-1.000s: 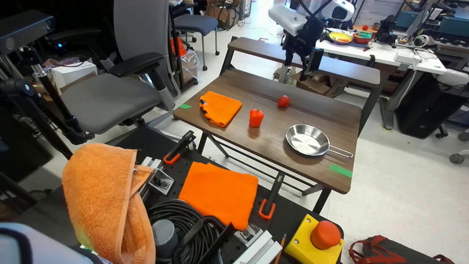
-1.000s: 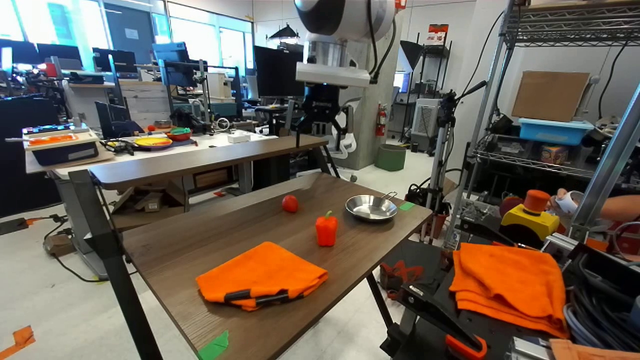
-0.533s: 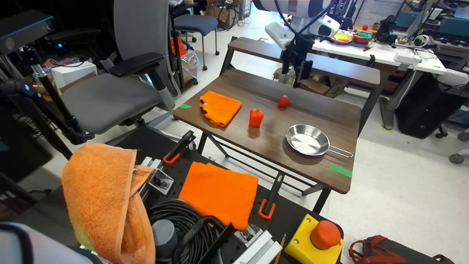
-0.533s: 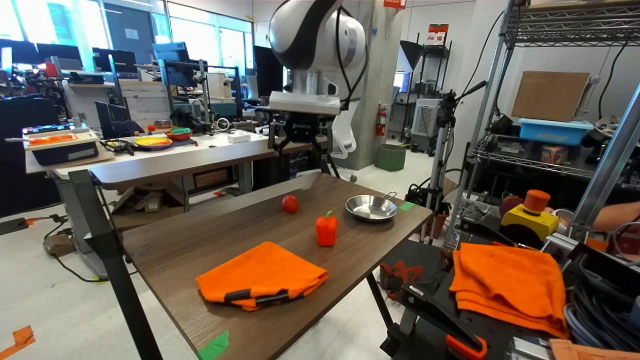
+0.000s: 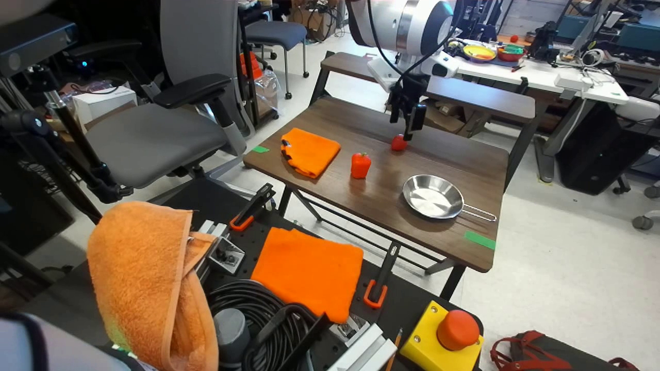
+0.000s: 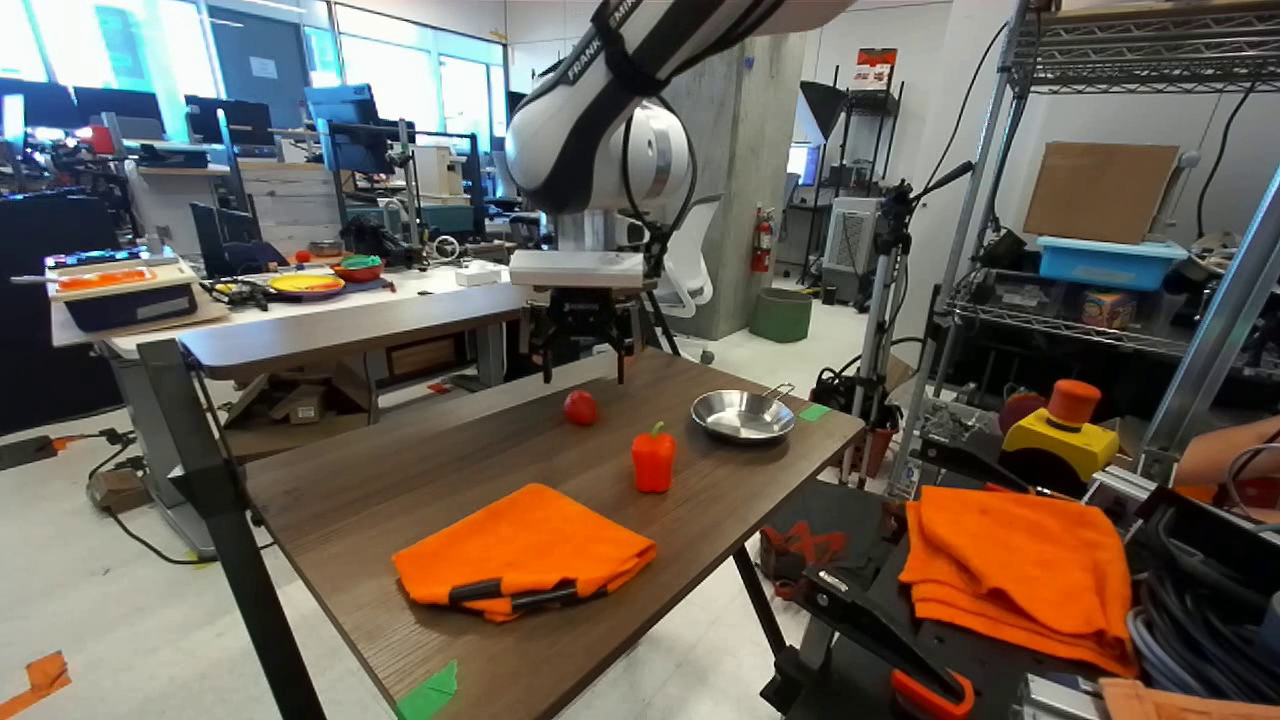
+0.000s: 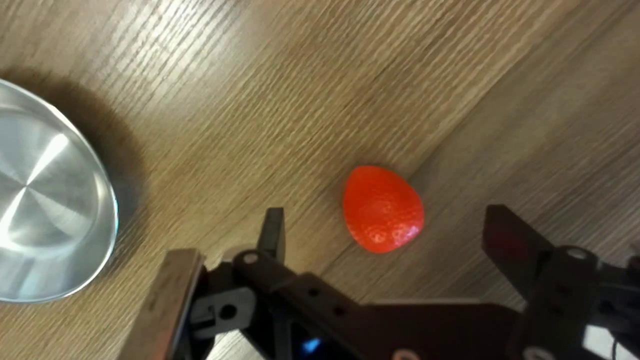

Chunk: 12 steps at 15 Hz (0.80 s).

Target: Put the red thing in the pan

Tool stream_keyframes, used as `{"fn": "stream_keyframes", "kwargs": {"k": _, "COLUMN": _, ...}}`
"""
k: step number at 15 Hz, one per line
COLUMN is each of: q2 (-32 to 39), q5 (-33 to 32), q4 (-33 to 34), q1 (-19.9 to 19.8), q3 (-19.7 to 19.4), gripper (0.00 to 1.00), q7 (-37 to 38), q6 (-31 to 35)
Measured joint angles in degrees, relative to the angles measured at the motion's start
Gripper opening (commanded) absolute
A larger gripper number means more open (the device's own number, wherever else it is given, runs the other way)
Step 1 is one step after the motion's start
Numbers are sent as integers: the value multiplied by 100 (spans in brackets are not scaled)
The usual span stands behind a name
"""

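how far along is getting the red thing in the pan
Looks done: rough lining up, the tool hanging above the red thing. In hand: the grasp, not yet made, as the tool is open with nothing held. Left: closing, lifting, carrying and releasing, since the red thing rests on the table, apart from the pan.

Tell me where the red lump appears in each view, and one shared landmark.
In an exterior view: red lump right of centre, upper half.
In an exterior view: red lump slightly left of centre, lower half.
Wrist view: red lump slightly right of and below centre.
Shared landmark: pan, cropped at wrist view's left edge.
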Motion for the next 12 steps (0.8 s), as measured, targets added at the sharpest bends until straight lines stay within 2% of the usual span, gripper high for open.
{"fn": "stream_keyframes", "kwargs": {"k": 6, "q2": 740, "q5": -37, "q4": 940, "q1": 14, "q3": -75, "gripper": 100, "q7": 208, "q6": -530}}
{"fn": "stream_keyframes", "kwargs": {"k": 7, "q2": 840, "q5": -41, "q4": 1094, "q1": 14, "q3": -96, "gripper": 75, "q7": 230, "q6": -609}}
{"fn": "stream_keyframes", "kwargs": {"k": 8, "q2": 934, "q5": -49, "q4": 1244, "q1": 14, "q3": -116, "gripper": 74, "q7": 257, "q6": -679}}
{"fn": "stream_keyframes", "kwargs": {"k": 12, "q2": 1235, "q5": -133, "q4": 1760, "q1": 13, "q3": -154, "gripper": 42, "q7": 346, "q6": -928}}
